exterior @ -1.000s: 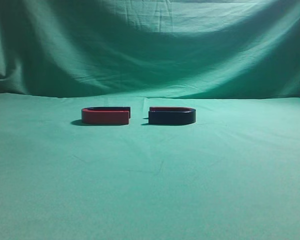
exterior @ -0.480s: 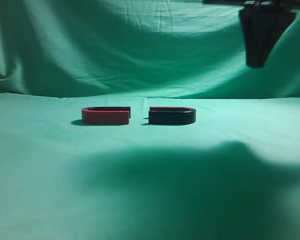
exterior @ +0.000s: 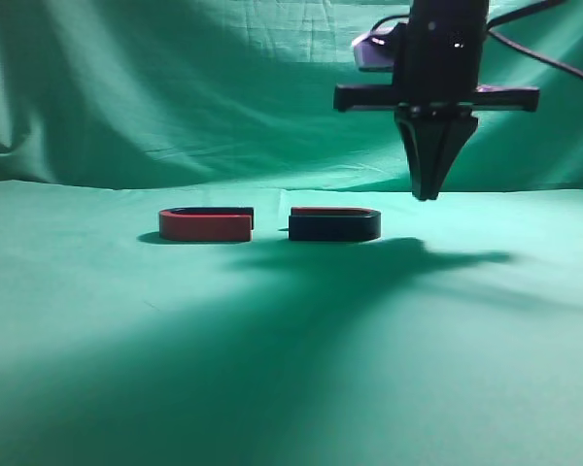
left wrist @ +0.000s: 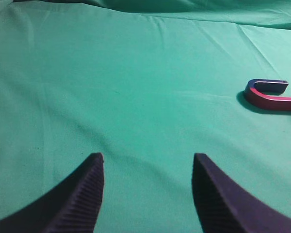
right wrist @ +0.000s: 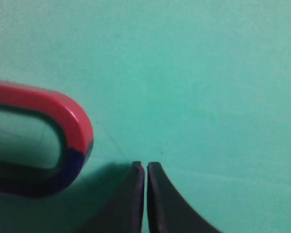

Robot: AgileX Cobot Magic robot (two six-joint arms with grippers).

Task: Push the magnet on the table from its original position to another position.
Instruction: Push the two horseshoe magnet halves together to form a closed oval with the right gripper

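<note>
Right gripper (exterior: 427, 189) pinched closed, holding nothing, hanging just right of and above the magnet (exterior: 334, 225) on the table (exterior: 466, 369). Best bet: drop fingertips level with the curved end, then shove slowly left, staying centred, probably.

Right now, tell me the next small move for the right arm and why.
Probably lower the right tool to the table, staying just right of the dark magnet. Its tips are shut and hang above the cloth beside the magnet's curved end, not touching it. Once down at the magnet's height, a leftward nudge could push it. The red magnet lies beyond, so keep the push short.
</note>
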